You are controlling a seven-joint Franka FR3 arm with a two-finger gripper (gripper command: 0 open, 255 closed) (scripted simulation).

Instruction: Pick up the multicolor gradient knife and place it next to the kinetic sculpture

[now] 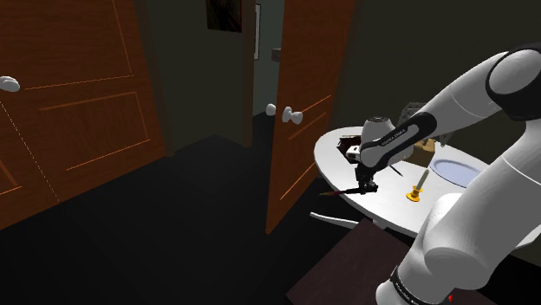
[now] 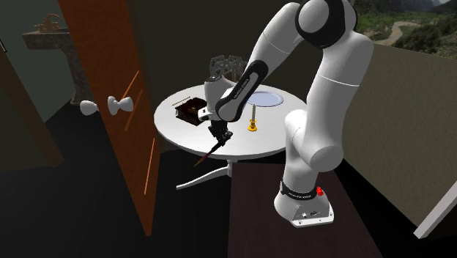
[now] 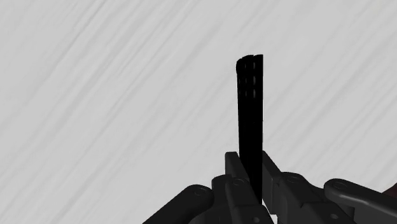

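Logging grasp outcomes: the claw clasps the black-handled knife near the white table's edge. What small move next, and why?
Probably carry it toward the grey wire-frame sculpture: the claw clasps the black-handled knife at the edge of the round white table, the sculpture stands across it.

My forearm (image 2: 247, 73) is covering part of the kinetic sculpture (image 2: 221, 66); my pincer (image 3: 250, 164) is hiding one end of the knife (image 3: 250, 108).
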